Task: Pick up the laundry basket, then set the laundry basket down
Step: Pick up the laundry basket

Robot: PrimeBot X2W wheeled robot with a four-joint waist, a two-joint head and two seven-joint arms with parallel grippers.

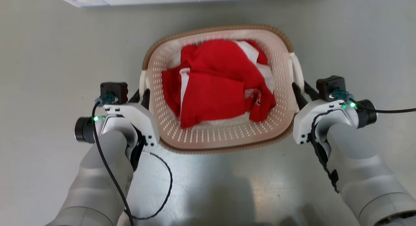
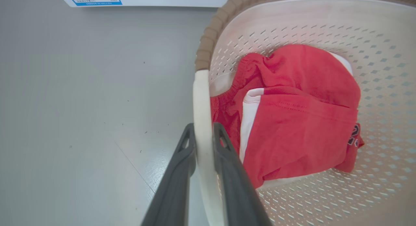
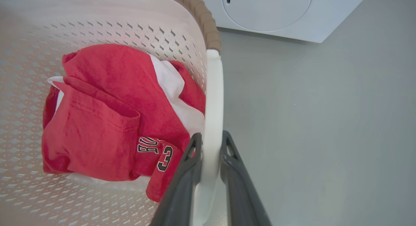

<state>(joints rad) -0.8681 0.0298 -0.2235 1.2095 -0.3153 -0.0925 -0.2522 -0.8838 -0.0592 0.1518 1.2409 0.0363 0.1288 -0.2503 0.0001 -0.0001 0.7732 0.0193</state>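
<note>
A pale grey floor (image 1: 48, 73) runs up to the white washing machine (image 3: 292, 21); the laundry basket (image 1: 221, 135) is just in front of the washing machine, though I cannot tell whether it rests on the floor or hangs slightly clear. Red and white clothes (image 1: 214, 89) lie loosely inside it. The left end effector (image 2: 203, 128) is drawn nearly closed, its two dark fingers pinching the left white handle (image 2: 201, 99); the right end effector (image 3: 211, 136) grips the right white handle (image 3: 214, 89) the same way. The basket looks light and fairly stiff, with some flex in its perforated walls; the smooth handles seem the right place to hold it, but may slip if the basket tips towards or away from the washing machine.
</note>
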